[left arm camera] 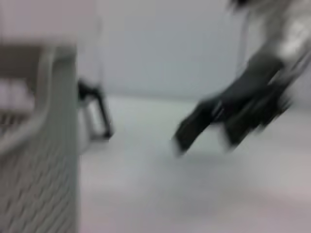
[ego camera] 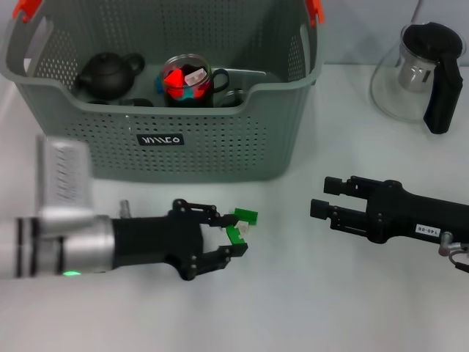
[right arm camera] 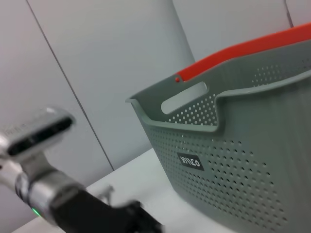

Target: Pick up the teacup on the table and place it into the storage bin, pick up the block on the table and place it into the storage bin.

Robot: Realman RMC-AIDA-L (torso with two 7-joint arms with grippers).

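The green block (ego camera: 239, 226) sits between the fingertips of my left gripper (ego camera: 233, 235), just above the table in front of the storage bin (ego camera: 168, 136); the gripper is shut on it. The grey perforated storage bin (right arm camera: 243, 160) has orange-red handle clips (ego camera: 26, 9) and a black label (ego camera: 160, 139). Inside it stands a glass teacup (ego camera: 187, 79) with a dark handle and red and blue pieces in it. My right gripper (ego camera: 324, 196) hovers open over the table at the right, holding nothing, and it also shows blurred in the left wrist view (left arm camera: 204, 128).
A black teapot (ego camera: 108, 73) lies in the bin's left part. A glass pitcher with a black handle (ego camera: 421, 70) stands at the back right of the white table (ego camera: 293, 293). My left arm (right arm camera: 53, 199) is blurred in the right wrist view.
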